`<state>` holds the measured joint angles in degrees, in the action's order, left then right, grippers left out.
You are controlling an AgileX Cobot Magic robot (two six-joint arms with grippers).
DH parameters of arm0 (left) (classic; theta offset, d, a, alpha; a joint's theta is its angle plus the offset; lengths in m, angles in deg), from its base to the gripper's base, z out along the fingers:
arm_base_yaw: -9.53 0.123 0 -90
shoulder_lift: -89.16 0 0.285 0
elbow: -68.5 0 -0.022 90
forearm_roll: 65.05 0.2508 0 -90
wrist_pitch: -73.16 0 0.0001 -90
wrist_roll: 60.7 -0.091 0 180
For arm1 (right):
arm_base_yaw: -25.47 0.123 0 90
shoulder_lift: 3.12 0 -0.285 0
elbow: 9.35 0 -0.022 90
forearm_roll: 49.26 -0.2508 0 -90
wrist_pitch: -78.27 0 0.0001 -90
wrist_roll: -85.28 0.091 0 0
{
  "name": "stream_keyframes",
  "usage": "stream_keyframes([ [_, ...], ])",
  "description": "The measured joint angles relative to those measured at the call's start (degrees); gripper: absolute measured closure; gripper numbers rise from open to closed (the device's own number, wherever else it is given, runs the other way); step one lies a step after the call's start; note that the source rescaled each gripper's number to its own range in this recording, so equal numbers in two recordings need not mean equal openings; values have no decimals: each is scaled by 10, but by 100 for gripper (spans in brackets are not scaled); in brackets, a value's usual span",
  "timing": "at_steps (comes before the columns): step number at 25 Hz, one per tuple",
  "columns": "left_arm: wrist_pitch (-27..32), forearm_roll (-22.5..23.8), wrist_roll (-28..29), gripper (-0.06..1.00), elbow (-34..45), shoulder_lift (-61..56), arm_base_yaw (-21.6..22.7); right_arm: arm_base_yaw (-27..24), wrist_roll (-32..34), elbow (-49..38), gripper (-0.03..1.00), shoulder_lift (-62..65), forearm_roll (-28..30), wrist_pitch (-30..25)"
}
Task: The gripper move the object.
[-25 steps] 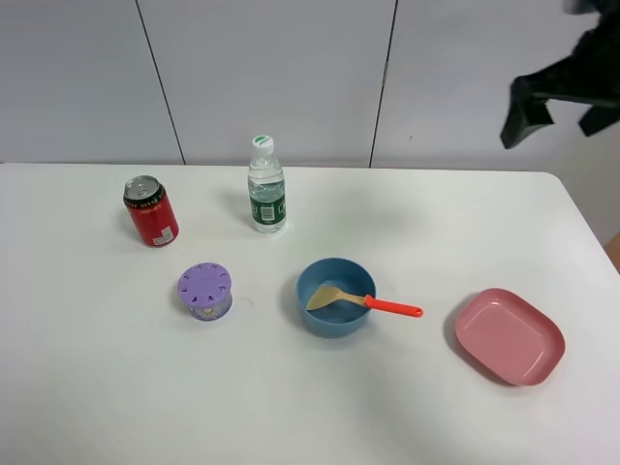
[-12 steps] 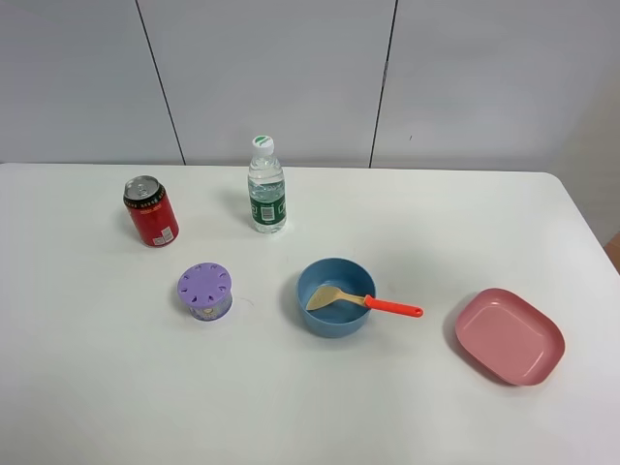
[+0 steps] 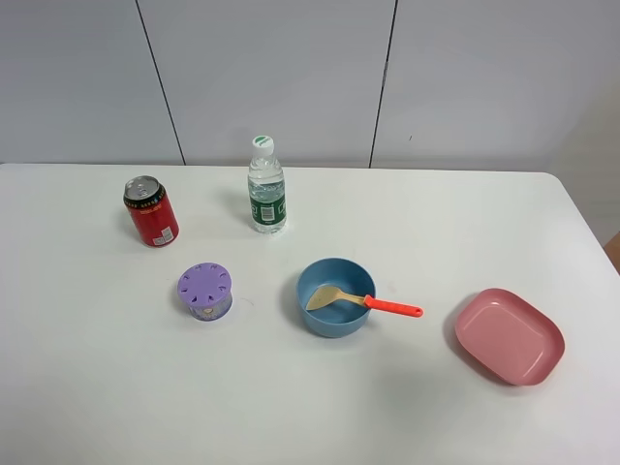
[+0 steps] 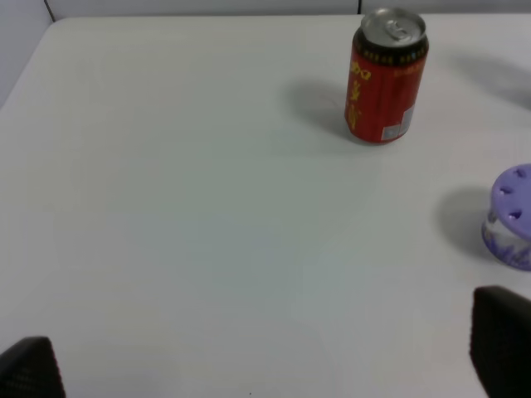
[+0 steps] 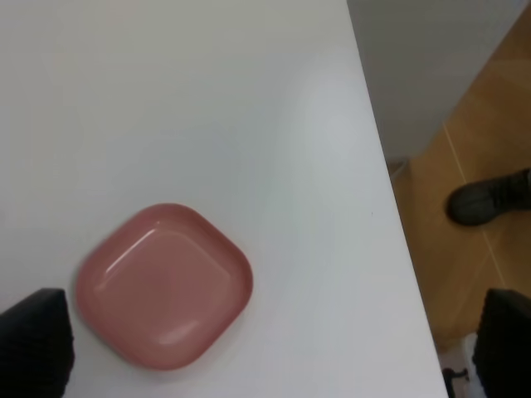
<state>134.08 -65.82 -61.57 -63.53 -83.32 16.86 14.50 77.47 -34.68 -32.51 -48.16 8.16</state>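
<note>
While the spatula (image 3: 360, 300) stays in the bowl (image 3: 335, 296), the right gripper (image 5: 265, 348) (spread open) has left the overhead view.

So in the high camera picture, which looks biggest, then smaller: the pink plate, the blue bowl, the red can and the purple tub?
1. Pink plate
2. Blue bowl
3. Red can and purple tub: too alike to rank.

**White table with five things on it**

The white table (image 3: 436, 213) carries a red can (image 3: 150, 211) at 10 o'clock and a water bottle (image 3: 265, 186) at 12 o'clock, both upright. A purple round container (image 3: 204, 291) stands at 8 o'clock. A blue bowl (image 3: 334, 297) sits near the centre, and a pink plate (image 3: 509, 335) lies at 4 o'clock, well apart from the bowl.
</note>
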Motion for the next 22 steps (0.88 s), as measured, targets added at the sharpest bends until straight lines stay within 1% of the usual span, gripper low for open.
stream_keyframes([
  [3,0,0,0,-6,0,0,0,4,0,-32,-3,68,-21,0],
  [6,0,0,0,-6,0,0,0,28,0,-62,-3,123,-48,0],
  [7,0,0,0,-6,0,0,0,39,-1,-70,-3,140,-48,0],
  [11,0,0,0,-6,0,0,0,80,-1,-114,-3,184,-4,0],
  [12,0,0,0,-6,0,0,0,94,-1,-126,-3,187,0,-1],
  [15,0,0,0,-6,0,0,0,138,9,-161,-3,190,-3,3],
  [18,0,0,0,-6,0,0,0,179,33,-193,-3,190,-3,26],
  [22,0,0,0,-6,0,0,0,209,53,-219,-3,190,-2,37],
])
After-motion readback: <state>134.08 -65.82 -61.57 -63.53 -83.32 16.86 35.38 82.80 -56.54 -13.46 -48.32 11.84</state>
